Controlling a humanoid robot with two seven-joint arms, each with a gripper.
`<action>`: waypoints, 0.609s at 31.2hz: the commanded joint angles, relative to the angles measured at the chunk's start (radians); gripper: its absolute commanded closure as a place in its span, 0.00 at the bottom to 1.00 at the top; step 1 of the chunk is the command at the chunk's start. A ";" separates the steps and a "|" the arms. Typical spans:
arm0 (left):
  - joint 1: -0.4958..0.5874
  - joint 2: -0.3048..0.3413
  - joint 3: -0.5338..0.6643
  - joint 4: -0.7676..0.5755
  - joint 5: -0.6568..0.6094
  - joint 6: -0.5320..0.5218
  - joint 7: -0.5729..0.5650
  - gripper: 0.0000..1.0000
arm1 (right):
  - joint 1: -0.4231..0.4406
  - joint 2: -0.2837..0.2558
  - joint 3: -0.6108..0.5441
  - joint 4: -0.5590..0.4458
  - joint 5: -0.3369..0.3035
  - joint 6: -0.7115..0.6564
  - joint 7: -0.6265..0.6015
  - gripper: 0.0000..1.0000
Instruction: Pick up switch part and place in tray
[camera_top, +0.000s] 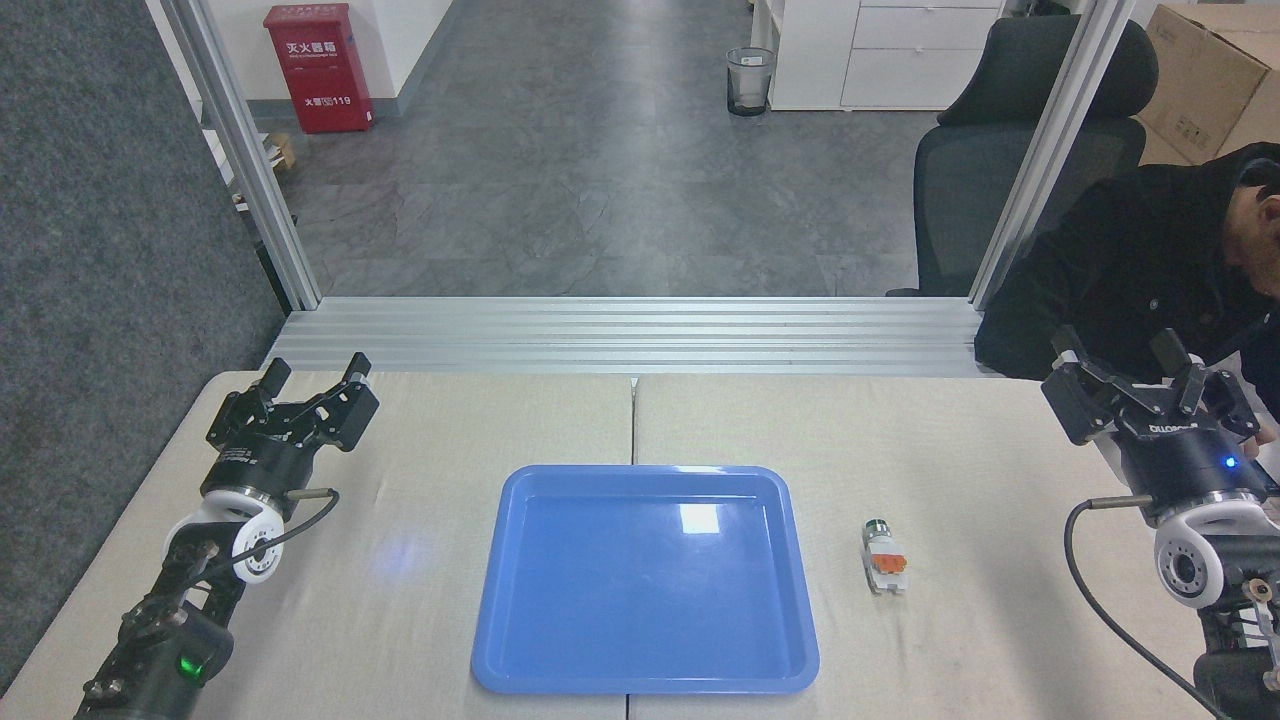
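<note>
Table (950, 440): beige, two halves, seam down middle.
Tray (520, 590): blue, glossy, shallow, empty, centred at near edge.
Person (1130, 260): dark jacket, far right, close behind right gripper. Risk: arm swing could clip them.
Right gripper (1125, 352): fingers spread, empty, well apart from part.
Left gripper (315, 370): fingers spread, empty, far left.
Part (884, 556): just right of tray, lying flat; white block, orange middle, dark round cap at far end. Risk: small, may skid or twist if pinched off-centre; loose grip may drop it short of rim.
</note>
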 joint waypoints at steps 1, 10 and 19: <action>0.000 0.000 0.000 0.000 0.000 0.001 0.001 0.00 | 0.001 -0.020 -0.005 0.001 0.001 0.004 0.000 0.01; 0.000 0.000 0.000 0.000 0.000 0.001 0.001 0.00 | 0.000 -0.032 -0.005 -0.002 0.001 0.004 0.000 0.01; 0.000 0.000 0.000 0.000 0.000 0.001 0.001 0.00 | -0.002 -0.045 -0.005 -0.002 0.001 0.004 0.000 0.01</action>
